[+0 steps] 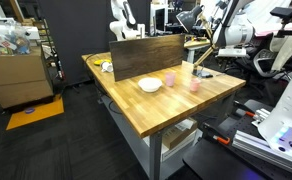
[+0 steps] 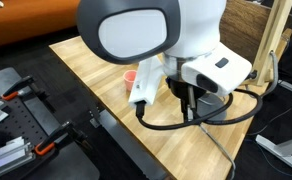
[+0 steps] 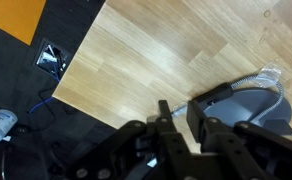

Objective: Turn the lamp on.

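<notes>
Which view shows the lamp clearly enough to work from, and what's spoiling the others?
In an exterior view the lamp is evenly lit but small and far off. In an exterior view the robot arm fills the foreground and hides much of the table. The wrist view is soft, with the gripper a dark, underexposed mass against bright wood.

The robot's bulky white arm (image 2: 136, 30) hides much of the wooden counter (image 2: 81, 60) and part of a pink cup (image 2: 132, 74). In the wrist view the dark hand (image 3: 178, 118) is blurred and cut by the bottom edge, so we cannot read its jaws. The slim tan wooden desk lamp (image 1: 197, 44) is too small for detail.
</notes>
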